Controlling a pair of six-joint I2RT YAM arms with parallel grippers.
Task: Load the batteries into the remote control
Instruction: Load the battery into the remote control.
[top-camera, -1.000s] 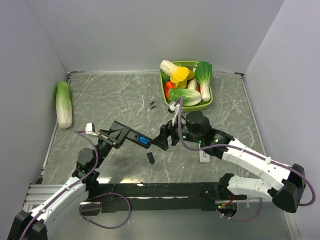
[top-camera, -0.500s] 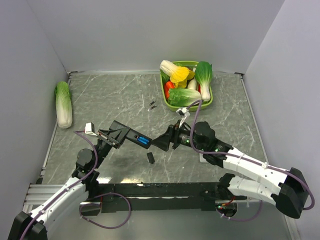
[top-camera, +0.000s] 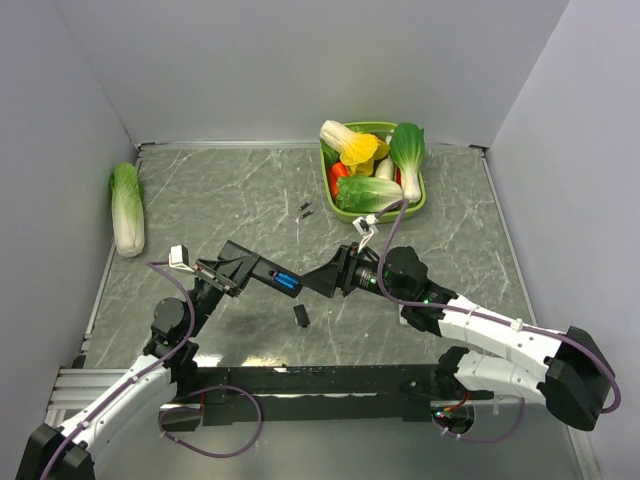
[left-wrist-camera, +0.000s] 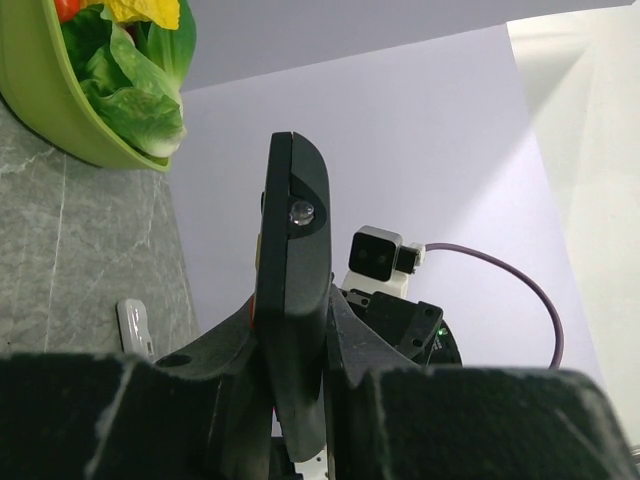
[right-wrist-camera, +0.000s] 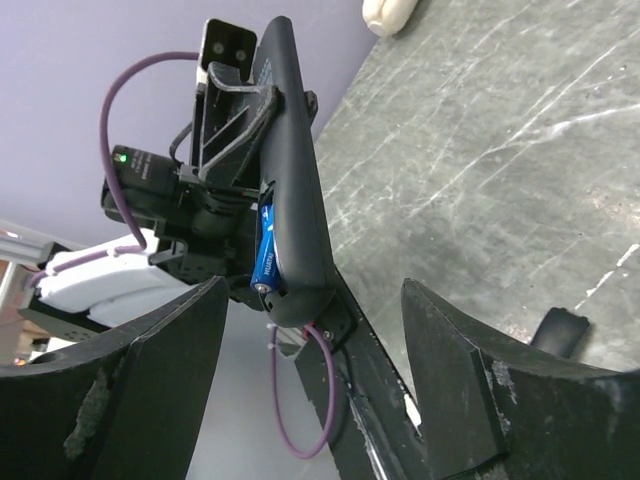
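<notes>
**Remote held up between two arms, two blue cells seated**

Top view: two arms meet at mid-frame over one black remote control (top-camera: 268, 275). The left gripper (top-camera: 240, 266) is clenched on the remote's left end and holds it off the table (top-camera: 220, 190). Two blue batteries sit in the open bay. The right gripper (top-camera: 316, 285) hangs at the remote's right end, jaws spread, grasping nothing. One small dark cover piece (top-camera: 301, 316) lies just below them. Two tiny dark bits (top-camera: 304, 210) lie above, toward the one green basket (top-camera: 424, 195) at upper right. One cabbage (top-camera: 127, 210) rests along the left wall. Bare marble spreads across the upper left and the right side.

Left wrist view: the remote (left-wrist-camera: 295, 300) stands edge-on at centre, pinched at the bottom of the frame. The basket's rim (left-wrist-camera: 50, 110) curves through the upper left corner.

Right wrist view: the remote (right-wrist-camera: 295, 190) slants down from top centre, with a battery (right-wrist-camera: 266, 250) near its lower end. The two fingers (right-wrist-camera: 150, 400) sit wide apart at the lower corners, with the remote's tip between them and apart from both. The cover piece (right-wrist-camera: 558, 330) lies at lower right.
</notes>
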